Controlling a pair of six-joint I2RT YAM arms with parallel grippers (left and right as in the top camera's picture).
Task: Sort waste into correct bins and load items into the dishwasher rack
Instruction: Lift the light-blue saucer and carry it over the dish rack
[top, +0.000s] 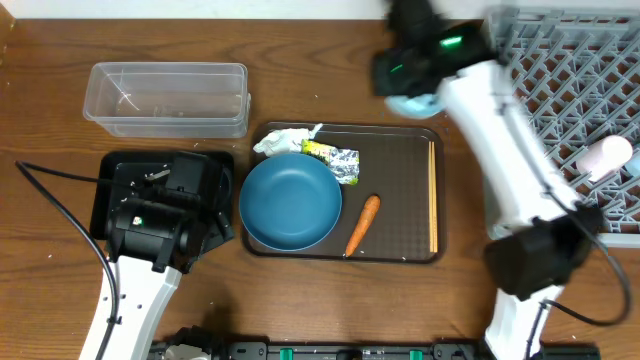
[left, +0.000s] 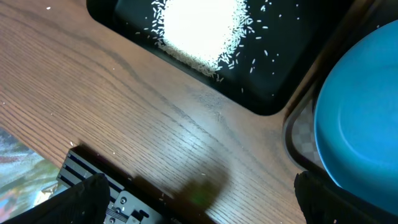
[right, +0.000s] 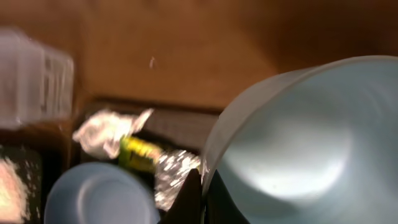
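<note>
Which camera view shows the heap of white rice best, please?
The left wrist view: the rice lies close and bright in the black tray, loose grains scattered around it. Overhead, the left arm hides it. The right wrist view gives only a blurred pale patch at its lower left edge, possibly the rice.

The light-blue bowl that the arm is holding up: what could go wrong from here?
The right gripper pinches the small light-blue bowl only at its rim, so it might slip and fall. When it is set into the dishwasher rack, it could bump the white-pinkish cup already lying there.
</note>
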